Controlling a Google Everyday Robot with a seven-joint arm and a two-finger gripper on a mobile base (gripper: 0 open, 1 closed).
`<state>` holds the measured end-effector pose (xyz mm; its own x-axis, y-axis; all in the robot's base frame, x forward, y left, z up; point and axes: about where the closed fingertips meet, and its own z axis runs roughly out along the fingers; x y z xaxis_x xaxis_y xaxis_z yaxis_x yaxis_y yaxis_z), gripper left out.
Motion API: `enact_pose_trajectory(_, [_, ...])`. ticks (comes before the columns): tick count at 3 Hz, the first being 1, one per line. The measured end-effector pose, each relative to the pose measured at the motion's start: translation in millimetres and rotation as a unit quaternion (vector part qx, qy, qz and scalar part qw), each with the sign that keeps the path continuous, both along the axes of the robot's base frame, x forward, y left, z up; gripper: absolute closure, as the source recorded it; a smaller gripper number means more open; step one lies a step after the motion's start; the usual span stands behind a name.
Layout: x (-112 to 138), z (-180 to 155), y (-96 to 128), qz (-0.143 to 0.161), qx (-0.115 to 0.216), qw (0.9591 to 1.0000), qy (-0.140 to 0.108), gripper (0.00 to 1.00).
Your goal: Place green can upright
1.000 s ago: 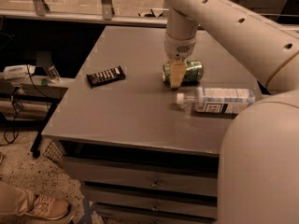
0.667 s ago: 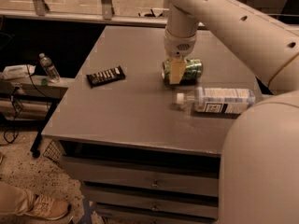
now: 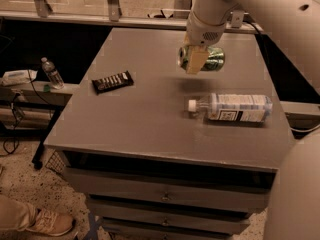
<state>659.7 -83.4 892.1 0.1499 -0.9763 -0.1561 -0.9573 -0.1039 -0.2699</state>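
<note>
On the gray table (image 3: 140, 119), a dark snack bar (image 3: 112, 81) lies at the left. Right of it, toward the far side, the gripper (image 3: 196, 64) pinches the green can (image 3: 215, 59). The can is in the air on its side (silver top facing left), its shadow below. A clear bottle (image 3: 232, 107) lies nearer, at the right.

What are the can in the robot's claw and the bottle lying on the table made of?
The green can, held on its side above the table by the gripper, looks like thin metal, probably aluminium: it has shiny glints and a silvery end. The bottle looks like clear plastic: it has a see-through wall, a paper-like label and a white cap.
</note>
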Motion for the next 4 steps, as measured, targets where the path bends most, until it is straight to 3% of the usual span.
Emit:
enact_pose_trajectory(1, [0.0,21.9,-2.6,-0.010,0.055,0.9975,-0.042,1.00])
enact_pose_trajectory(2, [5.5,39.6,-4.1,-0.015,0.120,0.9901,-0.070,1.00])
enact_pose_trajectory(3, [5.4,38.4,-2.6,-0.016,0.125,0.9896,-0.069,1.00])
enact_pose_trajectory(4, [7.0,38.9,-1.0,-0.040,0.169,0.9821,-0.072,1.00])
